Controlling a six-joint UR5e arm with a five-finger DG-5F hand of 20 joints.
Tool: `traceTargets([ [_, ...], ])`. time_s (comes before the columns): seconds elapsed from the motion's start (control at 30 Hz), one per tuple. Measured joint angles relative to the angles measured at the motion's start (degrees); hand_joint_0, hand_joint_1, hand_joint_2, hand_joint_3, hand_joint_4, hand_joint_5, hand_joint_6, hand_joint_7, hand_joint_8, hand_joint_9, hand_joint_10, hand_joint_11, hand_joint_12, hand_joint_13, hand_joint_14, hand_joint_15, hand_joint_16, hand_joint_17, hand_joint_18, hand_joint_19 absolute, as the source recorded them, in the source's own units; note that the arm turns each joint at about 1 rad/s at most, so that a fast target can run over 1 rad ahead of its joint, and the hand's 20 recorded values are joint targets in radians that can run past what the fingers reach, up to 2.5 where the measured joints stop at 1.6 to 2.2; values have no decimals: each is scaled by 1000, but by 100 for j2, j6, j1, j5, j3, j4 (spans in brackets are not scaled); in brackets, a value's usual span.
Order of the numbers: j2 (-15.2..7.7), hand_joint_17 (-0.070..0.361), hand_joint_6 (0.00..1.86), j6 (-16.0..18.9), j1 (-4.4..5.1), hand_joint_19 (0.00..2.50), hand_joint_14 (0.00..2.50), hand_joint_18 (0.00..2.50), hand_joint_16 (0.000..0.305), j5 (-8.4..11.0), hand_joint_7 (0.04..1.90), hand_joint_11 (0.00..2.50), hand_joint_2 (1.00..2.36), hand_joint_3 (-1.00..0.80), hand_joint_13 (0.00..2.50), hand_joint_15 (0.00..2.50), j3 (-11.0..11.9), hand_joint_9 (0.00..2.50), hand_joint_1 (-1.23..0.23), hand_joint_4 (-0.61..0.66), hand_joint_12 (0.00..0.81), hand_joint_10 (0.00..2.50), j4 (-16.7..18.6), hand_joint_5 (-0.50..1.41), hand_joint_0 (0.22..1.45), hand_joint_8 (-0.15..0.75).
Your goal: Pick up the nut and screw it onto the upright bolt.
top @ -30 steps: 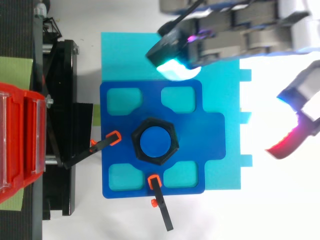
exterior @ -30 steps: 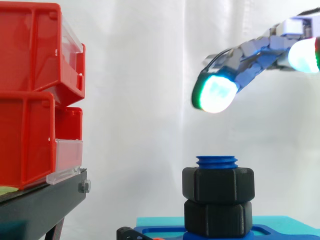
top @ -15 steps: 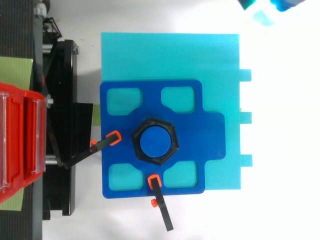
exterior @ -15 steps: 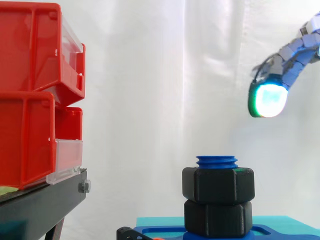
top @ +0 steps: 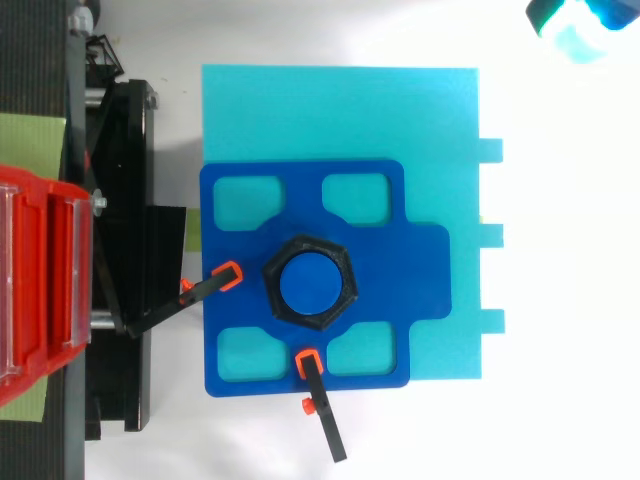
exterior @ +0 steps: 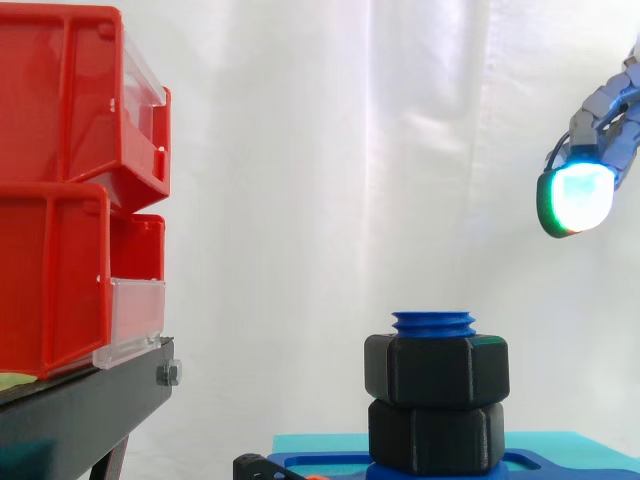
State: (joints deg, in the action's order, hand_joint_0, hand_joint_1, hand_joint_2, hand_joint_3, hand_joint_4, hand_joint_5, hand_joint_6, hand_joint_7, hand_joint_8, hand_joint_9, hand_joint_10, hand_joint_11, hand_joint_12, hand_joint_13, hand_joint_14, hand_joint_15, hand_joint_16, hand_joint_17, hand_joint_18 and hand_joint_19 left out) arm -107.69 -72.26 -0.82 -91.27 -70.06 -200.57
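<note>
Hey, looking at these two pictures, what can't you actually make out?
Hand: cut off by the right edge in the side view and by the top edge in the top view, so its grip is unknown.
Bolt: the upper nut and lower nut hide its shank, side view.
Red bins: their walls hide the contents.

Black nut [top: 271, 283] around blue bolt [top: 308, 284] (seen end-on), robot hand [top: 573, 22] well apart

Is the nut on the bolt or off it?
On: the upper black nut rings the blue bolt, whose threaded top shows just above it.
</note>
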Motion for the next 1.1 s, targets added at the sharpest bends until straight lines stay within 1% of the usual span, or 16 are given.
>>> traceTargets([
  [0.07, 58, 85, 502, 180, 40, 0, 0, 0, 38, 63, 701, 0, 1000, -500, 193, 0, -39, 426, -219, 186, 328, 0, -36, -191, 510, 230],
  [0.13, 179, 85, 502, 379, 94, 0, 0, 0, 38, 166, 698, 0, 1000, -500, 192, 0, -156, 425, -225, 183, 329, 0, -44, -192, 511, 230],
  [0.17, 255, 85, 502, 457, 121, 0, 0, 0, 38, 226, 702, 0, 1000, -500, 188, 0, -232, 423, -227, 183, 330, 0, -30, -192, 511, 230],
  [0.27, 607, 85, 502, 699, 216, 0, 0, 0, 38, 501, 696, 0, 1000, -500, 182, 0, -594, 414, -230, 182, 332, 0, 201, -193, 510, 229],
  [0.3, 766, 86, 502, 817, 259, 0, 0, 0, 38, 623, 691, 0, 1000, -500, 176, 0, -755, 412, -234, 181, 333, 0, 339, -195, 510, 229],
  [0.37, 1018, 88, 502, 999, 323, 0, 0, 0, 39, 776, 675, 0, 1000, -500, 159, 0, -1015, 400, -237, 174, 339, 0, 579, -199, 509, 230],
  [0.4, 1157, 89, 502, 1132, 365, 0, 0, 0, 40, 858, 662, 0, 1000, -500, 150, 0, -1195, 390, -241, 168, 342, 0, 752, -201, 509, 227],
  [0.43, 1233, 92, 502, 1228, 393, 0, 0, 0, 41, 902, 653, 0, 1000, -500, 135, 0, -1331, 376, -255, 166, 345, 0, 884, -203, 509, 227],
  [0.5, 1333, 92, 501, 1425, 450, 0, 0, 0, 41, 958, 647, 0, 1000, -500, 123, 0, -1653, 356, -290, 163, 347, 0, 1202, -205, 507, 224],
  [0.6, 1369, 96, 501, 1616, 513, 0, 0, 0, 43, 994, 641, 0, 1000, -500, 87, 0, -2112, 346, -321, 165, 358, 0, 1662, -206, 508, 226],
  [0.7, 1357, 97, 501, 1795, 561, 0, 0, 0, 43, 1037, 623, 0, 1000, -500, 81, 0, -2409, 327, -320, 166, 359, 0, 2121, -208, 508, 229],
  [0.8, 1350, 100, 501, 1989, 589, 0, 0, 0, 44, 1135, 608, 0, 1000, -500, 56, 0, -2511, 275, -308, 148, 365, 0, 2481, -216, 502, 227],
  [0.87, 1350, 101, 501, 2109, 601, 0, 0, 0, 45, 1213, 603, 0, 1000, -500, 24, 0, -2532, 234, -297, 139, 370, 0, 2580, -221, 496, 221],
  [0.93, 1349, 103, 501, 2255, 614, 0, 0, 0, 46, 1302, 603, 0, 1000, -500, 0, 0, -2542, 116, -257, 108, 373, 0, 2632, -241, 485, 211],
  [1.0, 1349, 106, 501, 2367, 624, 0, 0, 0, 47, 1356, 597, 0, 1000, -500, 0, 0, -2545, 105, -255, 109, 377, 0, 2641, -244, 483, 210],
  [1.1, 1348, 106, 501, 2431, 632, 0, 0, 0, 47, 1373, 584, 0, 1000, -500, 0, 0, -2546, 106, -256, 145, 380, 0, 2597, -243, 483, 217],
])
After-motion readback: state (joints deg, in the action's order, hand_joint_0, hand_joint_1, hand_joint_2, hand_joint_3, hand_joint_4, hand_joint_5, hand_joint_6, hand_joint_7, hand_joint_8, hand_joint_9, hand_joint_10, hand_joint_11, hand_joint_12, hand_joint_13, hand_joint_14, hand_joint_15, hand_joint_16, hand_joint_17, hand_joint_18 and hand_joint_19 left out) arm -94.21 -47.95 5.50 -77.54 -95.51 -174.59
